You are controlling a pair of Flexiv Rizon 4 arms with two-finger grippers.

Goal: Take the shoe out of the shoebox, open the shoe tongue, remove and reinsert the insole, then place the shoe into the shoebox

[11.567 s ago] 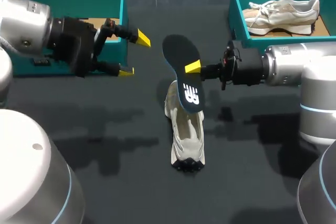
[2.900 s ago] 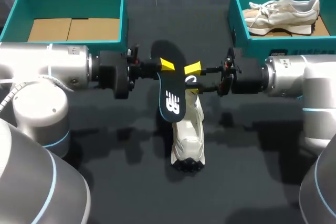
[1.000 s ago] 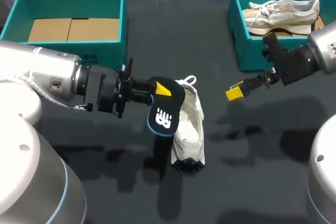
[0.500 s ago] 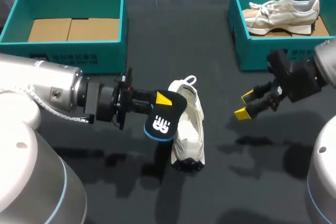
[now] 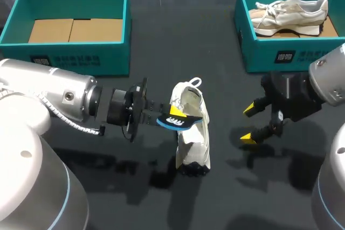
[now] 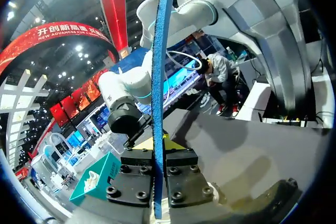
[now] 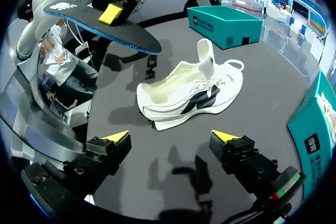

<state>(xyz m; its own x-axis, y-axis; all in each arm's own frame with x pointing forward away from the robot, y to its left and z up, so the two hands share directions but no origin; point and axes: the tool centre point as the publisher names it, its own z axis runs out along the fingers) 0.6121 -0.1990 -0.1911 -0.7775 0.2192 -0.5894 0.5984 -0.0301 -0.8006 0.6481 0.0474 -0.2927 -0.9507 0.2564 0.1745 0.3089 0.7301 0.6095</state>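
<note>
- Left gripper (image 5: 174, 116) (image 6: 156, 148): fingers closed flat on the insole (image 5: 182, 123) (image 6: 159, 77), one yellow tip on each face. It comes in from the left at mid-table.
- Insole: dark with a blue edge, held steeply tilted above the left side of the shoe (image 5: 193, 139). Whether it touches the shoe cannot be told. A white logo mark shows near its end in the right wrist view (image 7: 100, 24).
- Shoe (image 7: 191, 95): off-white with a dark side mark, standing on its sole at the middle of the table (image 5: 161, 192). Heel near, toe far, tongue raised, outside both boxes.
- Right gripper (image 5: 248, 123) (image 7: 170, 137): fingers spread wide and holding nothing, to the right of the shoe and apart from it.
- Table: dark matte surface carrying the arms' shadows.
- Left shoebox (image 5: 75, 63) (image 7: 226, 24): teal, far left, with only a brown cardboard liner (image 5: 73, 29) inside. A black label with white marks is on its near wall.
- Right shoebox (image 5: 259, 52): teal, far right, holding a second pale shoe (image 5: 291, 12) lying lengthwise. A black label with white marks is on its near wall.
</note>
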